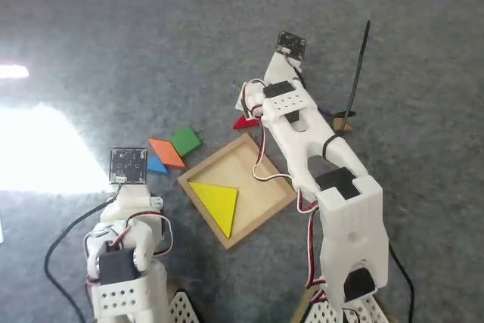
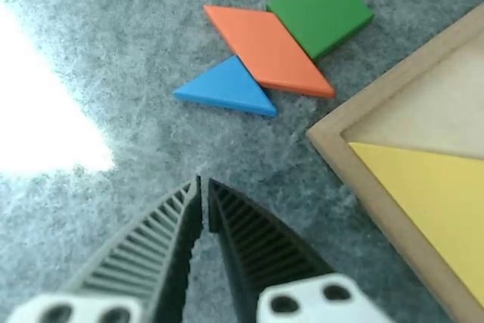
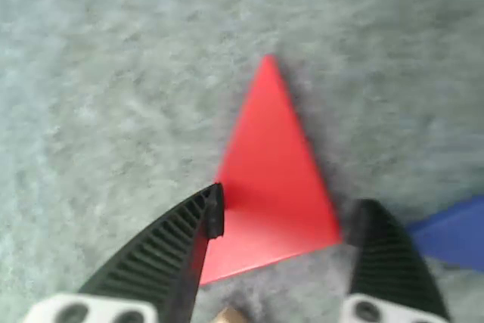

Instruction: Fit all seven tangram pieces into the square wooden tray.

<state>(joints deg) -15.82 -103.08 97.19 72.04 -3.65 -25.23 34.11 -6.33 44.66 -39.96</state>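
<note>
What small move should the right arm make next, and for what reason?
Probably close the right pincer on the red triangle: its open fingers straddle the piece, which lies flat on the grey mat, outside the wooden tray.

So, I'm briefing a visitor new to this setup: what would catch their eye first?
The yellow triangle lying alone in the wooden tray stands out. The right tool straddles a red triangle on the mat, and a green square, orange parallelogram and blue triangle cluster beside the tray.

Grey felt table cover (image 1: 91,51), thin black cable looping up from the right arm
</note>
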